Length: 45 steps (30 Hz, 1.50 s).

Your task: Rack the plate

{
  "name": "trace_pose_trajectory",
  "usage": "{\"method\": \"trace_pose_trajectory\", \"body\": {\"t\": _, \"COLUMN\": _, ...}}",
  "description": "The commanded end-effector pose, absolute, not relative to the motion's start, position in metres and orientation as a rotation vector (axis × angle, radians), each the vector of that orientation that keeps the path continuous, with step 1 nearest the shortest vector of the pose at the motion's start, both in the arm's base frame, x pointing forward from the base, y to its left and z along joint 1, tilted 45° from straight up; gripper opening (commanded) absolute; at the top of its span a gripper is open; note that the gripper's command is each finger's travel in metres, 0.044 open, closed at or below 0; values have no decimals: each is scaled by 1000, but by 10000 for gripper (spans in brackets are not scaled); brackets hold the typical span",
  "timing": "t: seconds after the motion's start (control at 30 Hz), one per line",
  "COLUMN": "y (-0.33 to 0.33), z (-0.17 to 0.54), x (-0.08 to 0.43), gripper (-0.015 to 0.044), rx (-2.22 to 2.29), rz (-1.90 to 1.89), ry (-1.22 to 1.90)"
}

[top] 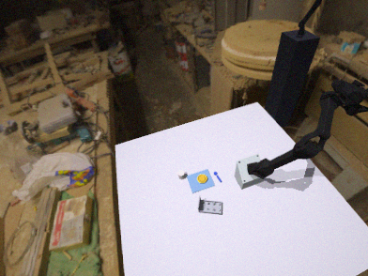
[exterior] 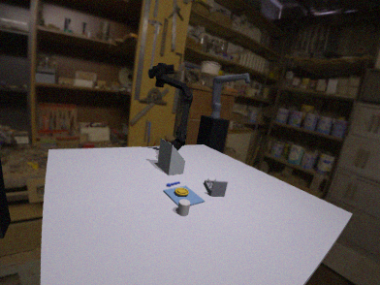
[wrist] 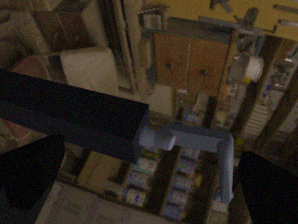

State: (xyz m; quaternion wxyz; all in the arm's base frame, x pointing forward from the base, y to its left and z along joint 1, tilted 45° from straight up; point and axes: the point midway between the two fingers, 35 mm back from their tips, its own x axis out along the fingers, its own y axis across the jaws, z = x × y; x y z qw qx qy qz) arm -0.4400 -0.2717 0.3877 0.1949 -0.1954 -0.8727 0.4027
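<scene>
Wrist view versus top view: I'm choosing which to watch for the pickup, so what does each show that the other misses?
Only the wrist view shows shelves and cabinets of the room beyond the table. Only the top view shows the yellow plate on its blue mat, the dish rack, cup and white table. Both share the dark column.

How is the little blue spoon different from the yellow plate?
The spoon is blue, thin and long; the plate is yellow and round. The plate sits on the blue mat, while the spoon lies on the white table just beside that mat. The plate looks about as wide as the spoon is long. Both lie flat, untouched, away from the claw.
</scene>
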Motion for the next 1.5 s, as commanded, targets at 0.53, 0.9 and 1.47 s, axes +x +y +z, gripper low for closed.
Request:
{"method": "trace_pose_trajectory", "body": {"t": 0.53, "y": -413, "z": 349, "x": -387, "gripper": 400, "rx": 52, "rz": 1146, "ry": -2721}}
{"method": "trace_pose_trajectory", "body": {"t": 0.9, "y": -496, "z": 300, "x": -315, "gripper": 400, "rx": 487, "rz": 1127, "ry": -2923}}
{"method": "trace_pose_trajectory", "body": {"t": 1.47, "y": -579, "z": 222, "x": -177, "gripper": 400, "rx": 1129, "rz": 1104, "ry": -3174}}
